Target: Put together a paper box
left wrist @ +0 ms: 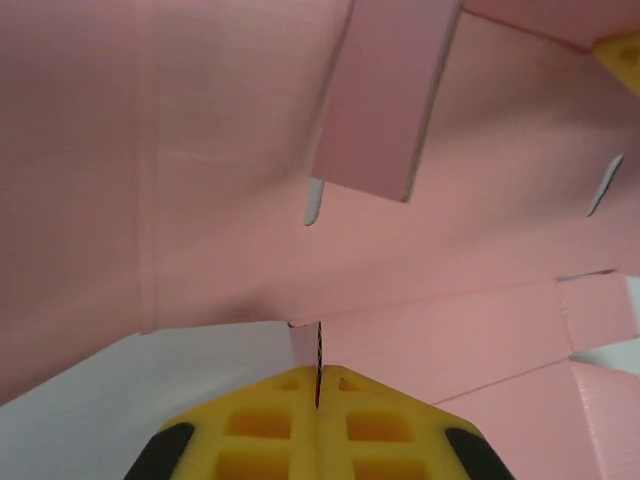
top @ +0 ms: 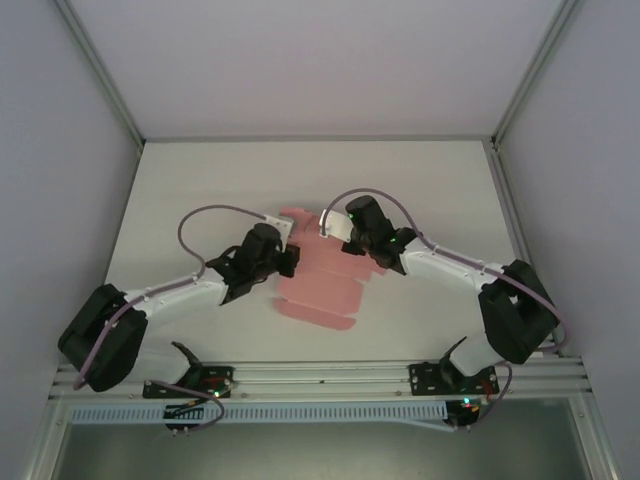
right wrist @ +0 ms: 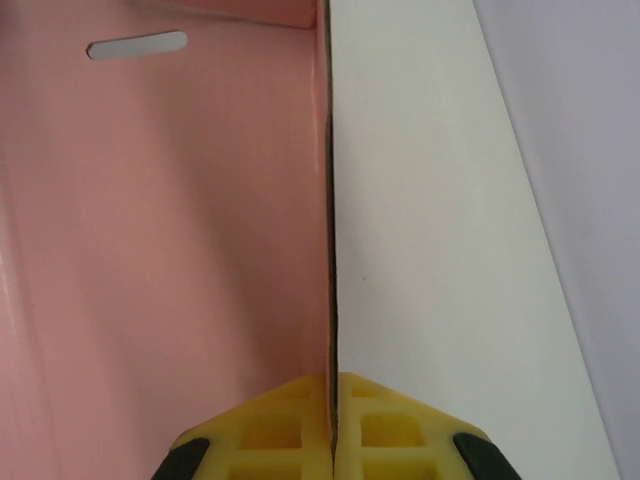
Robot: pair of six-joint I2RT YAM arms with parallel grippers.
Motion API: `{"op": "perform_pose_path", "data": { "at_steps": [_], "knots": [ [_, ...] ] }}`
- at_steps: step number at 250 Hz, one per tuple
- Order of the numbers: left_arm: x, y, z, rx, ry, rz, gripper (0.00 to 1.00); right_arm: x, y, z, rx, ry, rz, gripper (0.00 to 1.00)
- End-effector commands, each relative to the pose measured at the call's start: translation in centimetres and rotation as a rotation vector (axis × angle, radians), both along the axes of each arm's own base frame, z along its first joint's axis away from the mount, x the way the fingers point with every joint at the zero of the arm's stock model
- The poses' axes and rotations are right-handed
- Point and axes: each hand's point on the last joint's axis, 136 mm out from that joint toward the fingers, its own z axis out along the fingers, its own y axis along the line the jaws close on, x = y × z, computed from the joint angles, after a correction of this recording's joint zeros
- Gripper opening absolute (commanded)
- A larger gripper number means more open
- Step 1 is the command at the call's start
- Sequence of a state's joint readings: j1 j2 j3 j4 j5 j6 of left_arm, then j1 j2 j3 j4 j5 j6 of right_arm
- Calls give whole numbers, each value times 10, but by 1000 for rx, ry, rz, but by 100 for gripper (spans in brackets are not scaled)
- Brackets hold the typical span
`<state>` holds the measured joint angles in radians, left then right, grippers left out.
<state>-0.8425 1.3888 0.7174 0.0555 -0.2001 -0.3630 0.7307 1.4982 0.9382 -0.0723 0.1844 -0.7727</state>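
Observation:
The paper box (top: 322, 285) is a pale-pink multi-panel cut-out lying mid-table between the two arms, partly folded. My left gripper (top: 290, 262) meets its left edge. In the left wrist view the yellow fingers (left wrist: 270, 420) are shut on a thin card edge (left wrist: 318, 350), with pink panels (left wrist: 200, 150) and a hanging tab (left wrist: 385, 100) beyond. My right gripper (top: 362, 247) sits at the cut-out's upper right. In the right wrist view its yellow fingers (right wrist: 385, 430) are shut on an upright panel's edge (right wrist: 329, 250), the panel's pink face (right wrist: 160, 250) with a slot (right wrist: 136, 45) to the left.
The white table (top: 200, 190) is fenced by grey frame walls left, right and behind. An aluminium rail (top: 320, 375) with the arm bases runs along the near edge. In the right wrist view bare white table (right wrist: 430, 250) lies right of the held panel.

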Motion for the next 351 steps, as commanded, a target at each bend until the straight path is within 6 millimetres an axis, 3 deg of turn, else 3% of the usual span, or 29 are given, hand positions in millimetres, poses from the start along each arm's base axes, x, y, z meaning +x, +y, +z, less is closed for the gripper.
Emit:
{"op": "perform_pose_path", "data": {
  "at_steps": [1,60,91,101,133,153,208,229,258,287,310,351],
  "knots": [
    [11,-14,19,126,-139,37,0,-9,28,11,61,-4,59,0],
    [7,-55,11,146,-172,9,0,-20,39,11,76,-12,98,0],
    [8,-59,7,100,-161,39,0,-23,38,11,76,-20,98,0],
    [7,-61,9,94,-167,28,9,-23,38,11,81,-21,96,0],
    [4,-57,18,32,-174,22,5,-20,32,11,60,-46,77,0],
    [3,-45,21,-4,-162,34,12,-14,24,13,43,-66,49,0],
    [2,2,27,-65,-98,84,61,-6,4,13,11,-78,27,0],
    [-4,12,39,-94,-104,76,67,-1,-1,13,-22,-97,17,0],
    [-6,30,62,-123,-135,104,99,8,-3,19,-47,-142,8,0],
    [6,66,74,-170,-122,235,100,14,4,25,-73,-214,50,0],
    [19,96,72,-193,-103,339,100,22,9,33,-130,-326,58,0],
    [36,131,63,-199,-82,442,100,37,19,48,-221,-501,37,0]
  ]
}}
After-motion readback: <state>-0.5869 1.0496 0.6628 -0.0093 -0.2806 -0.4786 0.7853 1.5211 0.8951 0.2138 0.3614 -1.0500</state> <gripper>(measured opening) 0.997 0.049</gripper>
